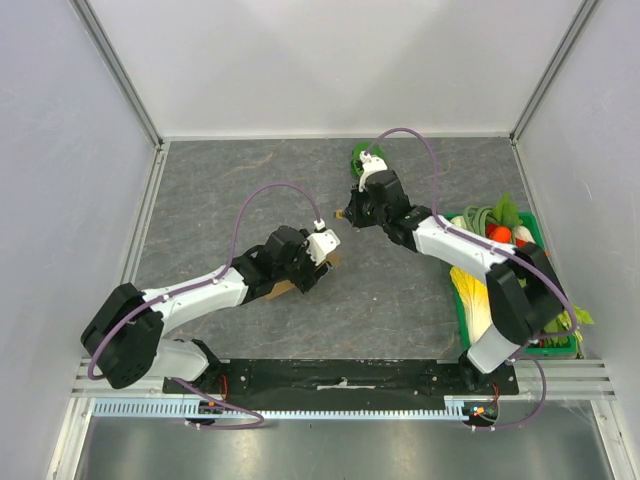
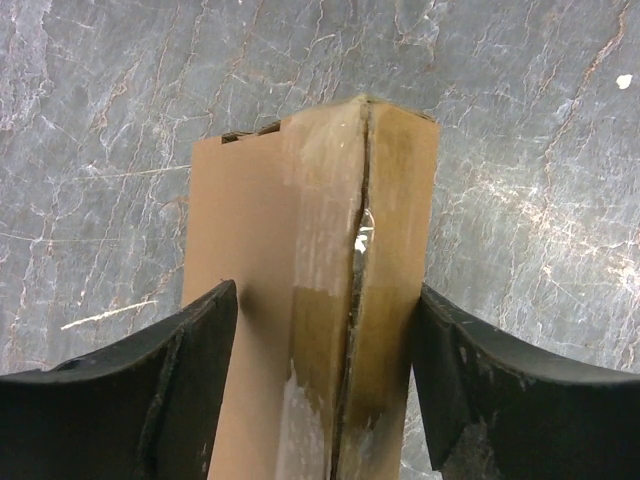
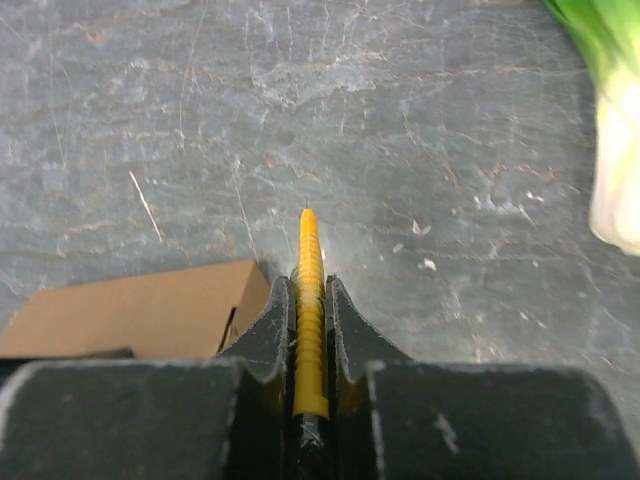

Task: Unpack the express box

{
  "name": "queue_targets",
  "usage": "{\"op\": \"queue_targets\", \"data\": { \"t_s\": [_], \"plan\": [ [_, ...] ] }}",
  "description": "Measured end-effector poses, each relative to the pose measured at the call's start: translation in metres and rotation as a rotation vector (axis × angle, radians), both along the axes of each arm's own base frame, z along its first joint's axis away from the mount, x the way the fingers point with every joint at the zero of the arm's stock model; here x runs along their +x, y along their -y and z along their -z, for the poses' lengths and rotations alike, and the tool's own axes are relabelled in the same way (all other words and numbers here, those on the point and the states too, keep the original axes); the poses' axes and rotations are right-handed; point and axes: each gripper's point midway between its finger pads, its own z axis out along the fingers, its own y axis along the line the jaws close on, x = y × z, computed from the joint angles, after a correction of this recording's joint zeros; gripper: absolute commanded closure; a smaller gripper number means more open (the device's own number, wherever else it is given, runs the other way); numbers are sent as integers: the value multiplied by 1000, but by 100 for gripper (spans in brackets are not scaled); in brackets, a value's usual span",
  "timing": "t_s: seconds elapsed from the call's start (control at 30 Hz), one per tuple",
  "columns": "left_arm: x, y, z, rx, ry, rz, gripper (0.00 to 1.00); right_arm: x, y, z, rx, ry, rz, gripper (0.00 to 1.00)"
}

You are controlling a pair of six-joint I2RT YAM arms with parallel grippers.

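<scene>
The express box (image 2: 310, 200) is brown cardboard with a slit taped seam running along it. It lies on the grey table under my left wrist, and only an edge of the express box (image 1: 283, 290) shows in the top view. My left gripper (image 2: 325, 292) stands open with one finger on each side of the box. My right gripper (image 3: 310, 285) is shut on a yellow ribbed tool (image 3: 308, 250), its tip pointing at the table just past a corner of the express box (image 3: 130, 315). In the top view my right gripper (image 1: 348, 213) sits up and right of my left gripper (image 1: 318, 262).
A green-and-white bok choy (image 1: 365, 157) lies on the table behind my right gripper, and the same bok choy (image 3: 615, 150) shows at the right edge of the right wrist view. A green crate (image 1: 533, 225) full of vegetables stands at the right edge beside the right arm.
</scene>
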Motion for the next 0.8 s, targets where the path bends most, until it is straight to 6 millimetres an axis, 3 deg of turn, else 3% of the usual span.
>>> {"op": "queue_targets", "data": {
  "t_s": [0.27, 0.37, 0.4, 0.43, 0.6, 0.8],
  "plan": [
    [-1, -3, 0, 1, -1, -11, 29, 42, -20, 37, 239, -92, 35, 96],
    [-2, -4, -4, -10, -1, -19, 25, 51, -19, 66, 286, -165, 65, 78],
    [-3, -4, -6, -15, -1, -20, 24, 51, -17, 74, 289, -186, 75, 66],
    [-4, -4, -9, -25, 0, -22, 24, 52, -15, 81, 291, -205, 90, 63],
    [-9, 1, -28, -101, 2, -26, 23, 53, -6, 87, 289, -236, 130, 35],
    [-16, -2, -53, -198, 20, -58, 13, 38, 5, 96, 220, -291, 169, 23]
  ]
}}
